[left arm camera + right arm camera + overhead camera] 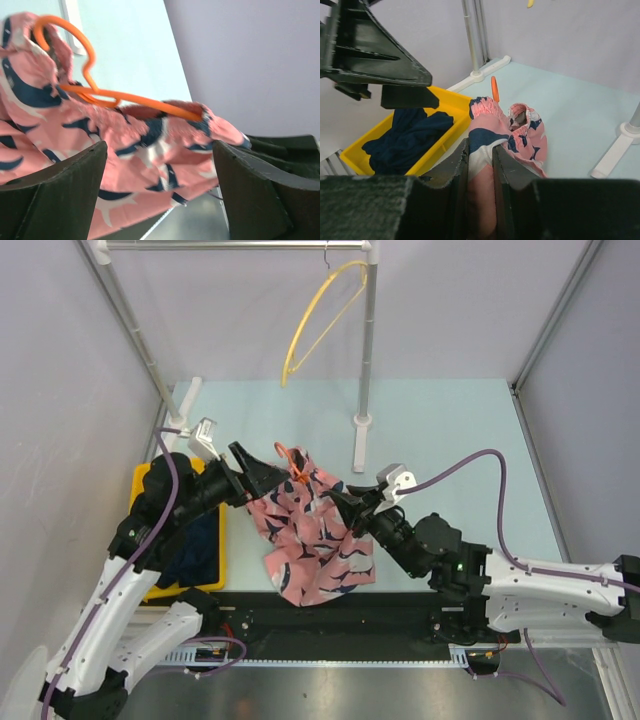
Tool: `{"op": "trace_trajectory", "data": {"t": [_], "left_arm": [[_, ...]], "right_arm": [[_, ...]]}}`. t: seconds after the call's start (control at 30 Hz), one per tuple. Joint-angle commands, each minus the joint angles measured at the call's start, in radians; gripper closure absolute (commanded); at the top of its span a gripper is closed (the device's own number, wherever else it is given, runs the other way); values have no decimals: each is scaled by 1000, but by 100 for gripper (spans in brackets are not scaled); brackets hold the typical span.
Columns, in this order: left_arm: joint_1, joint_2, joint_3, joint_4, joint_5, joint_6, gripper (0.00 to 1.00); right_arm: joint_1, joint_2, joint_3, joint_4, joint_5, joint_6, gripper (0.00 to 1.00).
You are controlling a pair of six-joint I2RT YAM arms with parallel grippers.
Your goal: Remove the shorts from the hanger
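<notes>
The salmon-pink printed shorts (pixel 312 532) hang above the table, still on an orange hanger (pixel 288 454). My right gripper (pixel 342 506) is shut on a fold of them; the right wrist view shows the cloth pinched between the fingers (pixel 481 150). My left gripper (pixel 268 476) is open at the shorts' left upper edge. In its wrist view the pink shorts (pixel 140 145) and the orange hanger (pixel 130 96) sit just ahead of the wide-apart fingers. The navy shorts (pixel 197 545) lie in the yellow bin (pixel 146 480).
A clothes rack stands at the back with an upright pole (pixel 367 350) and foot (pixel 362 424). An empty yellow hanger (pixel 312 325) hangs from its rail. The yellow bin (pixel 451 102) holds the navy shorts (pixel 407 137) at the left.
</notes>
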Motion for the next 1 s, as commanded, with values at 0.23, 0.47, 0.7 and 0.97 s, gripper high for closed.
{"op": "trace_trajectory", "data": {"t": [0.23, 0.47, 0.7, 0.97], "left_arm": [[22, 105, 15, 138, -31, 51, 29], [26, 199, 51, 140, -54, 100, 33], [37, 223, 32, 167, -85, 120, 37], [86, 317, 66, 279, 44, 125, 57]], "right_arm": [[32, -94, 6, 19, -27, 59, 100], [56, -103, 7, 40, -25, 56, 100], [69, -117, 6, 38, -31, 54, 100], [56, -114, 6, 3, -103, 74, 100]]}}
